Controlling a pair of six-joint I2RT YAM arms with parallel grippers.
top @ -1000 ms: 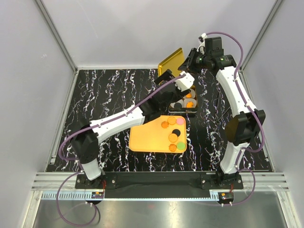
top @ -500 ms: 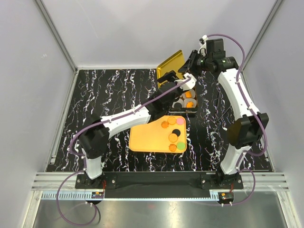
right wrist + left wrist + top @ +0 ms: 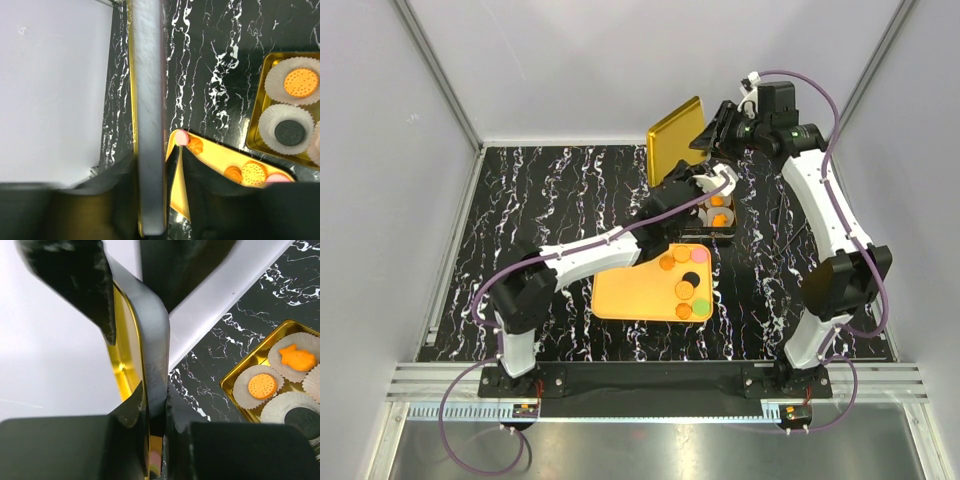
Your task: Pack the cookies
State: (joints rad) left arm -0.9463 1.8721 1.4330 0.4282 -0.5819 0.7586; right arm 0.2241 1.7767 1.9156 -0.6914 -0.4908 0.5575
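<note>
A gold tin lid [image 3: 675,135] stands on edge above the table's back edge. My left gripper [image 3: 687,174] is shut on its lower rim; in the left wrist view both fingers pinch the lid's rim [image 3: 152,340] at the gripper [image 3: 152,396]. My right gripper [image 3: 713,135] straddles the lid's right edge [image 3: 148,75], slightly open [image 3: 155,160], with a gap beside its right finger. Several cookies [image 3: 685,280] lie on the orange tray [image 3: 625,292]. More cookies [image 3: 262,386] sit in white paper cups in the gold tin [image 3: 718,232].
The tin [image 3: 227,385] stands just behind the tray, under both grippers. The tray's corner [image 3: 220,160] with a pink cookie [image 3: 181,137] lies below the right gripper. Grey enclosure walls and metal frame posts rise close behind the lid.
The left gripper shut on the lid's lower rim. The lid tipped more upright. The right gripper's jaws loosened around the lid's edge.
</note>
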